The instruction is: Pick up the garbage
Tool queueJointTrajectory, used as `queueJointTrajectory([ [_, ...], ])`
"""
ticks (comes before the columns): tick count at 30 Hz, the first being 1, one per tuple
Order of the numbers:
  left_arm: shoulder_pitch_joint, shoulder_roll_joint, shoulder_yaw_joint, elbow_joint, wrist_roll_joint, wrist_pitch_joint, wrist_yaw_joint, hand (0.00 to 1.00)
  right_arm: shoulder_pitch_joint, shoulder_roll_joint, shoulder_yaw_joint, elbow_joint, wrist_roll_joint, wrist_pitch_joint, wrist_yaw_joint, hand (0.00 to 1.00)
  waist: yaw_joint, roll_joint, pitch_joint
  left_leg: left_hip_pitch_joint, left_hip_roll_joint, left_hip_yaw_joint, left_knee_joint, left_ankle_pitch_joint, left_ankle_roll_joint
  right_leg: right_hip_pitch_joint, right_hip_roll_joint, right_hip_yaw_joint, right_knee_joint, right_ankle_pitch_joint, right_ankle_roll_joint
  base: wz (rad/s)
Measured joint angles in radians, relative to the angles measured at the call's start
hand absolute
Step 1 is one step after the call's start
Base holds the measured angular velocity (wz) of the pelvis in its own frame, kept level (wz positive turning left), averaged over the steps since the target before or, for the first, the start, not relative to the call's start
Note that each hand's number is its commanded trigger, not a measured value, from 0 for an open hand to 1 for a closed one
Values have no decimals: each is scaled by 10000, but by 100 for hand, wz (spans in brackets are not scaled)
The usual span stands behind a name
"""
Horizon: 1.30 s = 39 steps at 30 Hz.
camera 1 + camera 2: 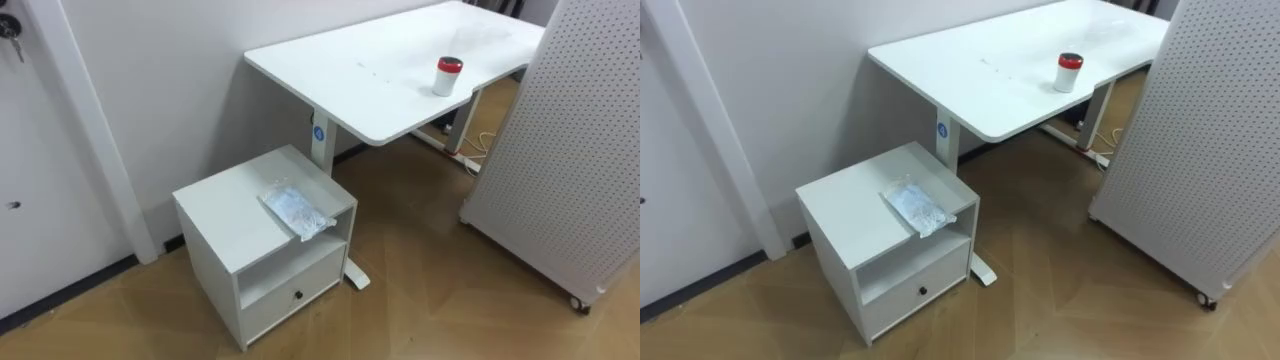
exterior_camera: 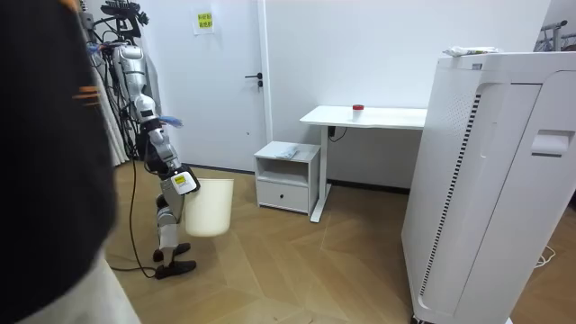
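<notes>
Right hand (image 2: 180, 183) against side of white waste bin (image 2: 211, 209), bin carried off floor; fingers shut. Robot well short of bedside cabinet (image 1: 225, 225). Plastic wrapper (image 1: 296, 210) lies on cabinet top, untouched. Red-lidded jar (image 1: 448, 75) stands on desk (image 1: 350, 70). Judgement: nothing picked yet; approach, grasp and binning all left.

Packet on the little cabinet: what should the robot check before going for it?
1. Packet in sight, lying on the cabinet top: ok.
2. Nothing lying on the packet: ok.
3. Cabinet within arm's reach: not ok; in the room view the robot stands well short of it.
4. Bin with the robot for the drop: ok, at its front.
5. Can upright on the desk, away from the packet: ok.
</notes>
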Motion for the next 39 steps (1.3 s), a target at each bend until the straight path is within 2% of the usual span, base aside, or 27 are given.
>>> queueJointTrajectory([
  [9,32,2,3,-419,-85,-143,247,0,83,-19,-10,-41,-11,-233,-60,100,-39,221,-15,-36,-5,-11,-35,0,0,5,8,-2,-133,39,18,0],
  [10,26,2,3,-457,-210,-168,263,0,108,-38,-15,-89,-17,-238,-61,100,-63,244,-35,-29,-4,-12,-38,0,0,8,9,-1,-132,39,18,0],
  [14,24,-3,8,-475,-209,-184,275,0,109,-55,-32,-129,-123,-235,-58,100,-131,314,-30,-19,0,-4,-37,0,0,17,14,16,-131,39,18,0],
  [20,0,-2,28,0,-195,-154,274,0,72,-55,-58,7,-214,-206,-51,100,-120,360,5,292,10,31,-115,-1,0,286,28,113,-134,36,16,-1],
  [23,-11,-2,45,239,-203,-98,273,0,72,-53,-125,85,-210,-152,-3,100,-125,332,31,309,13,-40,-74,-19,-3,332,32,-34,-100,25,4,7],
  [26,38,-10,256,301,-199,-41,232,0,76,-55,-143,61,-208,-93,-3,100,-40,315,45,96,113,-37,624,-383,-58,167,125,-286,285,-183,-95,1],
  [28,93,5,487,337,-155,93,206,0,49,-78,-133,-11,-174,-24,61,100,32,331,35,-338,283,29,1779,-952,-186,-123,201,-346,1064,-672,-194,-8],
  [29,111,6,557,336,-152,108,194,0,14,-87,-133,3,-173,-11,70,100,25,316,40,-445,314,38,2063,-1067,-253,-219,202,-382,1252,-826,-252,0],
  [30,110,23,674,336,-170,144,161,0,-2,-82,-134,46,-148,0,77,100,-18,280,38,-761,390,153,2739,-1224,-471,-332,203,-445,1574,-1130,-371,9],
  [31,125,32,678,333,-176,162,142,0,7,-91,-132,91,-121,30,68,100,5,268,40,-1087,564,532,3539,-1241,-568,-365,219,-470,1782,-1333,-514,11],
  [32,152,29,678,323,-180,186,141,0,18,-97,-128,96,-93,55,58,100,18,266,37,-1239,647,650,3944,-1218,-646,-364,216,-475,1844,-1392,-541,0],
  [33,221,17,650,299,-199,250,142,0,29,-98,-96,110,60,99,36,100,41,260,22,-1505,763,755,4627,-1092,-868,-334,137,-427,1947,-1467,-625,-8],
  [34,243,0,587,292,-191,299,144,0,25,-103,-36,114,194,109,25,100,13,281,19,-1850,867,805,5398,-858,-1208,-293,155,-368,1982,-1493,-650,-7],
  [35,321,-7,498,306,-187,298,142,0,-8,-108,-23,106,248,110,23,100,10,291,44,-2164,925,797,5954,-615,-1335,-246,173,-309,1981,-1495,-656,0],
  [36,362,-44,389,291,-188,283,140,0,-23,-131,-19,88,315,121,5,100,15,195,108,-2773,911,819,6613,-369,-1232,-69,183,-179,1982,-1530,-667,9],
  [37,382,-56,332,278,-204,273,140,0,29,-125,-32,87,375,148,-75,100,-31,191,111,-3248,818,770,6092,-519,-981,-3,144,-161,1967,-1620,-676,10],
  [38,405,-54,270,261,-213,273,139,0,45,-130,-32,84,467,200,-105,100,-13,195,112,-3511,785,770,5619,-495,-1000,9,122,-158,1976,-1670,-686,3],
  [39,520,-51,206,175,-216,274,140,0,70,-145,-19,47,607,301,-190,100,59,196,111,-3953,735,764,4242,-284,-1161,17,94,-119,1974,-1771,-668,-15],
])
